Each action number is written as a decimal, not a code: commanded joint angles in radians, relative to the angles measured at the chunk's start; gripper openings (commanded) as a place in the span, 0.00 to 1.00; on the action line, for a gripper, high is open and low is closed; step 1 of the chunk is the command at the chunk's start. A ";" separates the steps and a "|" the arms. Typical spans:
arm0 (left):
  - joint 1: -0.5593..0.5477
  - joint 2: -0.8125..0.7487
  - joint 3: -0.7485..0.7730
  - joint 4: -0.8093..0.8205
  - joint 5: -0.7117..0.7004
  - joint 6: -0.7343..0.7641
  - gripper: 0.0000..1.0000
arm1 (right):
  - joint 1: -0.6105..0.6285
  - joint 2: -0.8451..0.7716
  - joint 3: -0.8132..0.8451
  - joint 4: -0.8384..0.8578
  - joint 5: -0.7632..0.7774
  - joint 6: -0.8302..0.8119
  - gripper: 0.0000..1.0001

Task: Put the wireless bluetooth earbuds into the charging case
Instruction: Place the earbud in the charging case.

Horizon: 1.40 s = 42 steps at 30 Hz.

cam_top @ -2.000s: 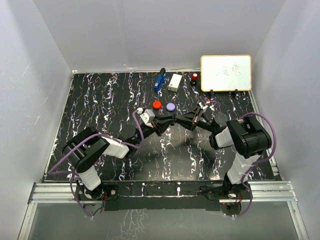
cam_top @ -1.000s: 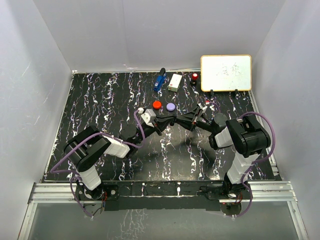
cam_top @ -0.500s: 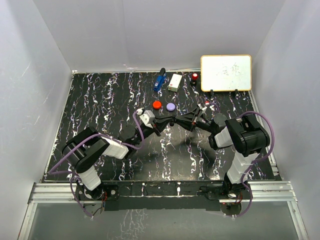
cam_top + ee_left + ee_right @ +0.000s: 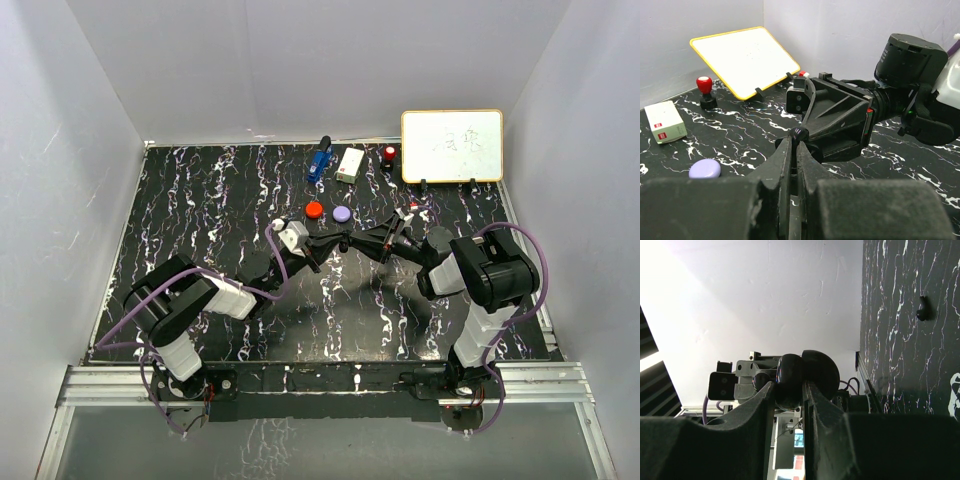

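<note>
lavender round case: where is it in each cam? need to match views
Top external: lavender case mid-table, just right of the red case, beyond the spot where the two arms meet.
Left wrist: lavender case at lower left, nearer the camera than the white box.
Right wrist: not in it.
Shared landmark: the black white-veined tabletop, in all three; it fills the right edge of the right wrist view.

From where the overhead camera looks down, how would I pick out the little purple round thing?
Find the yellow-framed whiteboard at the far right of the black marbled table, then look left and nearer, toward the middle. Two small round discs lie there side by side; the lavender disc is the right-hand one, beside a red disc.
</note>
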 commanded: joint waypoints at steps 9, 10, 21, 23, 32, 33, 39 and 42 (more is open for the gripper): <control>0.004 -0.027 0.010 0.194 -0.017 0.015 0.00 | 0.002 0.013 -0.006 0.316 0.007 0.050 0.00; 0.005 -0.027 0.012 0.194 -0.017 0.015 0.00 | 0.004 0.022 -0.007 0.339 0.011 0.061 0.00; 0.004 -0.032 0.018 0.193 -0.029 0.015 0.00 | 0.004 0.026 -0.011 0.358 0.032 0.082 0.00; 0.004 -0.033 0.018 0.193 -0.035 0.015 0.00 | 0.005 0.023 -0.009 0.358 0.035 0.084 0.00; 0.005 -0.034 0.036 0.193 -0.051 0.013 0.00 | 0.004 0.008 -0.005 0.357 0.046 0.096 0.00; 0.005 -0.035 0.038 0.193 -0.050 0.011 0.00 | 0.005 0.006 -0.003 0.357 0.046 0.097 0.00; 0.005 -0.032 0.047 0.193 -0.049 0.004 0.00 | 0.006 -0.003 0.003 0.358 0.052 0.104 0.00; 0.004 -0.030 0.049 0.193 -0.050 0.004 0.00 | 0.006 -0.009 0.004 0.358 0.054 0.104 0.00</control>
